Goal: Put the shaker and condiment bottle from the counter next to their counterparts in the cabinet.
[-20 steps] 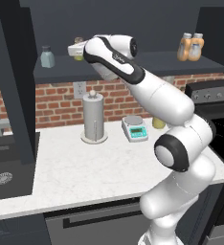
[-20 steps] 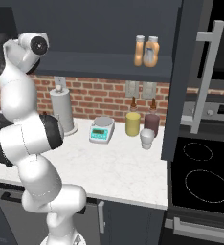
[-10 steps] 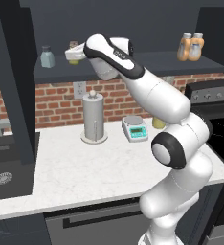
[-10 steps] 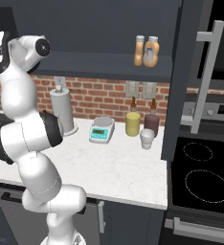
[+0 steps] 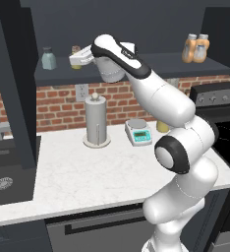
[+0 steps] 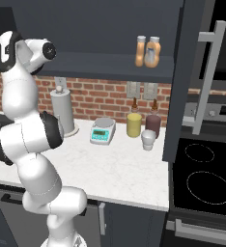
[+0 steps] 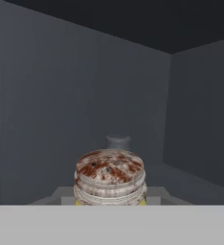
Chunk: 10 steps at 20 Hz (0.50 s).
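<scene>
The shaker [image 5: 76,59], a stubby yellow-olive jar, sat clamped between the robot's closed fingers [image 5: 75,61] at the upper left of the left base view, level with the dark cabinet [image 5: 151,66] shelf. In the hand view its rust-flecked cap [image 7: 110,168] filled the lower middle of the frame, with the pale blue-grey shaker [image 7: 117,141] standing upright just behind it against the cabinet's plain slate walls. That counterpart [image 5: 48,58] appeared near the left end of the shelf in the left base view, just left of the held jar. At the shelf's right end stood two orange bottles [image 6: 148,51] with white labels and grey caps, side by side in the upper middle of the right base view.

Below, the white marble-look countertop [image 5: 82,172] ran beneath a red brick backsplash [image 6: 103,99]. A paper-towel roll [image 5: 97,121] stood upright at centre left of the left base view, with a small kitchen scale [image 6: 103,130] beside it. To the right of the scale in the right base view were a yellow bottle [image 6: 134,123], a dark brown bottle [image 6: 152,124] and a small white cup [image 6: 148,140]. A black cooktop [image 6: 202,178] occupied the lower right, and a sink [image 5: 6,179] the lower left of the left base view.
</scene>
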Available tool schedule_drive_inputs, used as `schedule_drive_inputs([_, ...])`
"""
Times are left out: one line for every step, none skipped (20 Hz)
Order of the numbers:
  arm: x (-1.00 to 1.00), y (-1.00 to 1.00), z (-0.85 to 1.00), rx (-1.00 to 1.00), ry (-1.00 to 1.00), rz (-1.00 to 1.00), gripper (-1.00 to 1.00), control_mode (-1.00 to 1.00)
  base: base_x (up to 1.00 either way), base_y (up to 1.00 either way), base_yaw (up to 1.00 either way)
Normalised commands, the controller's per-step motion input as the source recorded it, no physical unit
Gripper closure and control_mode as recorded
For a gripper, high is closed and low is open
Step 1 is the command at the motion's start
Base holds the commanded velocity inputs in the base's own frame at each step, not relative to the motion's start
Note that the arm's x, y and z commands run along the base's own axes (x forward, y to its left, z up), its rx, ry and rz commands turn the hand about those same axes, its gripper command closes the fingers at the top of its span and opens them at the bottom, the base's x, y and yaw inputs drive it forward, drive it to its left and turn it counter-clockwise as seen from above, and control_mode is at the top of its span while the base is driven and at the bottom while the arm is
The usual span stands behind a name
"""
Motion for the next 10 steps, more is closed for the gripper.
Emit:
schedule_drive_inputs([0.00,0.00,-0.06,0.00,0.00,0.03,1.00,-1.00,0.00,0.00,0.00])
schedule_drive_inputs([0.06,0.05,-0.02,0.00,0.00,0.00,1.00,-1.00,0.00,0.00,0.00])
schedule_drive_inputs([0.10,0.05,-0.01,0.00,0.00,0.00,1.00,-1.00,0.00,0.00,0.00])
schedule_drive_inputs([0.14,0.06,0.00,0.00,-0.02,0.00,1.00,-1.00,0.00,0.00,0.00])
schedule_drive_inputs([0.14,0.05,0.00,0.00,-0.04,0.00,1.00,-1.00,0.00,0.00,0.00])
schedule_drive_inputs([0.14,0.06,0.00,0.00,-0.04,0.00,1.00,-1.00,0.00,0.00,0.00])
schedule_drive_inputs([0.15,0.05,0.00,0.00,-0.04,0.00,1.00,-1.00,0.00,0.00,0.00])
schedule_drive_inputs([0.12,0.05,0.00,0.00,-0.05,0.00,1.00,-1.00,0.00,0.00,0.00])
schedule_drive_inputs([0.11,0.06,0.00,-0.01,-0.06,0.00,1.00,-1.00,0.00,0.00,0.00])
schedule_drive_inputs([0.05,0.03,0.00,0.00,-0.06,0.00,1.00,-1.00,0.00,0.00,0.00])
